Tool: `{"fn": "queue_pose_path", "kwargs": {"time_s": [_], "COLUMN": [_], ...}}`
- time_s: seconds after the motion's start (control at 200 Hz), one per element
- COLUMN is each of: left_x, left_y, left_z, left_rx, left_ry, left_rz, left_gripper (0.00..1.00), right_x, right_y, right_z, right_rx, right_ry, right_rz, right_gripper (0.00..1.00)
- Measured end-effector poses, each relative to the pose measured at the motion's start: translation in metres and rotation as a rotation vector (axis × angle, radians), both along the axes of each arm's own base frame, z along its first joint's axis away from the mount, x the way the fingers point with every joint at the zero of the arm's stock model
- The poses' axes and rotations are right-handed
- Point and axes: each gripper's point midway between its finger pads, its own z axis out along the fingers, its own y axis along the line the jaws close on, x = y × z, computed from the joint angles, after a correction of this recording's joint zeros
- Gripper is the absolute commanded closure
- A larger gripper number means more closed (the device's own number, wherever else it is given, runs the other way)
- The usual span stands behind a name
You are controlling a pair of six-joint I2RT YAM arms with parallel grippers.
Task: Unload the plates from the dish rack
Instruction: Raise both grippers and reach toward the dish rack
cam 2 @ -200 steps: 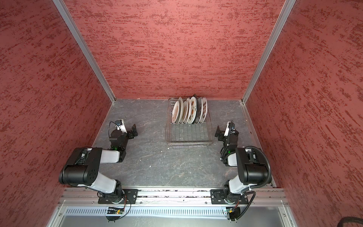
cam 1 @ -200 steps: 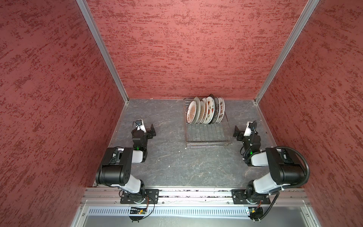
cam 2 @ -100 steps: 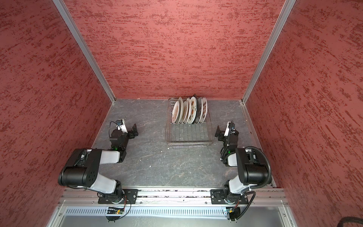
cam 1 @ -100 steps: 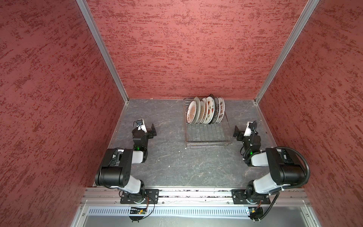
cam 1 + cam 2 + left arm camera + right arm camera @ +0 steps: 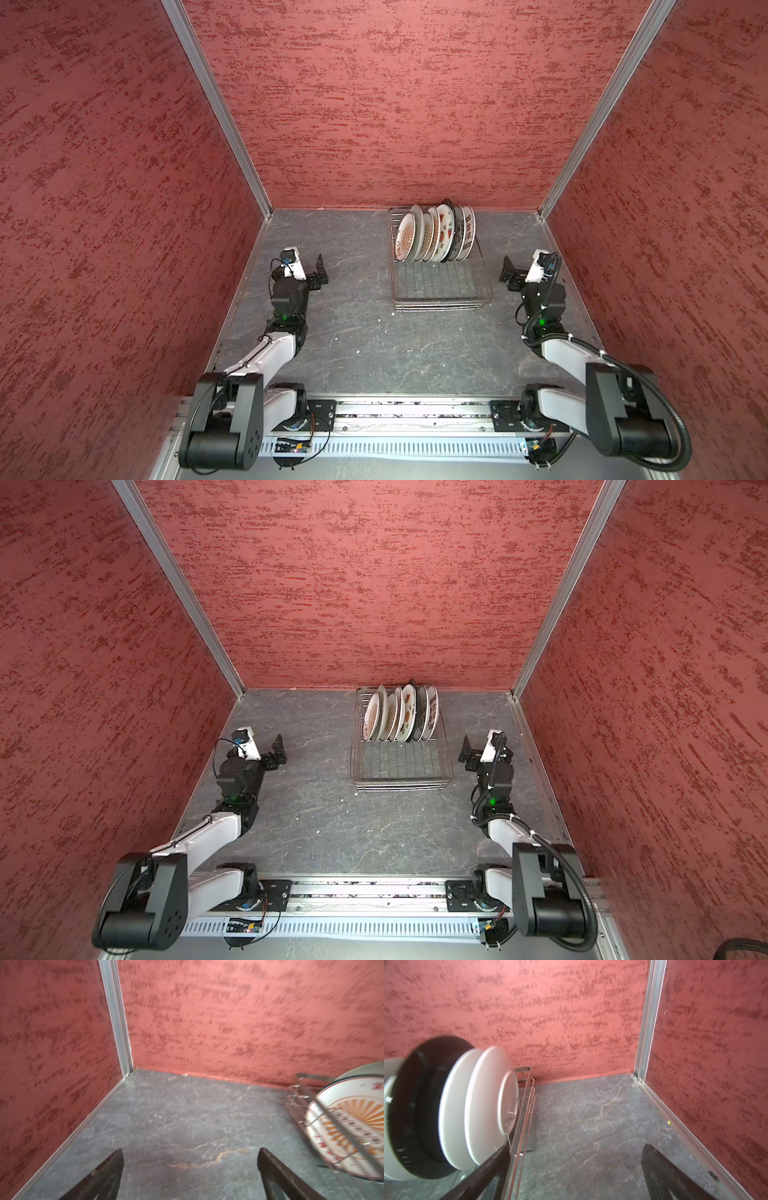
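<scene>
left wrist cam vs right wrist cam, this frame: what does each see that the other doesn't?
Left wrist only: the printed face of the sunburst plate, plus the left rear corner post. Right wrist only: plain white plate backs at the row's other end, a dark dish among them, the right rear corner post. Both: dish rack wire, grey floor, red back wall, and each arm's own open, empty gripper: left gripper, right gripper.

1. My left wrist view cuts the sunburst plate (image 5: 357, 1109) off at its edge.
2. My right wrist view blurs the plates (image 5: 483, 1109), showing only backs.
3. In both top views they overlap, hiding most prints.
</scene>
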Motion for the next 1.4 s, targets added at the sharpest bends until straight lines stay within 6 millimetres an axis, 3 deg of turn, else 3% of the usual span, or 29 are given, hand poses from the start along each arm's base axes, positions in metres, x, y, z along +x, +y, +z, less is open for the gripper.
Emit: {"fn": "queue_pose_path", "kwargs": {"time_s": [0.16, 0.25, 0.351, 0.481, 0.626, 0.706, 0.782, 0.972, 1.162, 1.398], "left_x": [-0.007, -0.01, -0.013, -0.022, -0.025, -0.023, -0.022, -0.031, -0.038, -0.04], "left_y": [-0.021, -0.035, -0.054, -0.085, -0.097, -0.1, -0.106, -0.15, -0.185, -0.225], "left_z": [0.033, 0.041, 0.066, 0.094, 0.086, 0.073, 0.07, 0.092, 0.111, 0.11], "left_rx": [-0.178, -0.351, -0.478, -0.592, -0.716, -0.76, -0.769, -0.703, -0.625, -0.553], "left_ry": [-0.101, -0.088, -0.094, -0.132, -0.13, -0.103, -0.085, -0.102, -0.124, -0.082], "left_rz": [-0.116, -0.188, -0.29, -0.455, -0.532, -0.532, -0.54, -0.642, -0.727, -0.81], "left_gripper": [0.01, 0.01, 0.01, 0.01, 0.01, 0.01, 0.01, 0.01, 0.01, 0.01], "right_x": [-0.015, -0.023, -0.027, -0.027, -0.03, -0.023, -0.009, 0.018, 0.039, 0.066], "right_y": [0.004, 0.002, 0.002, 0.017, 0.035, 0.042, 0.044, 0.057, 0.093, 0.131], "right_z": [0.031, 0.052, 0.069, 0.068, 0.057, 0.053, 0.063, 0.101, 0.114, 0.129], "right_rx": [0.089, 0.221, 0.33, 0.405, 0.491, 0.516, 0.523, 0.499, 0.42, 0.262], "right_ry": [-0.064, -0.099, -0.13, -0.12, -0.127, -0.083, -0.052, -0.036, 0.043, 0.109], "right_rz": [0.019, 0.006, 0.014, 0.104, 0.215, 0.249, 0.258, 0.286, 0.284, 0.222], "right_gripper": [0.01, 0.01, 0.01, 0.01, 0.01, 0.01, 0.01, 0.01, 0.03, 0.14]}}
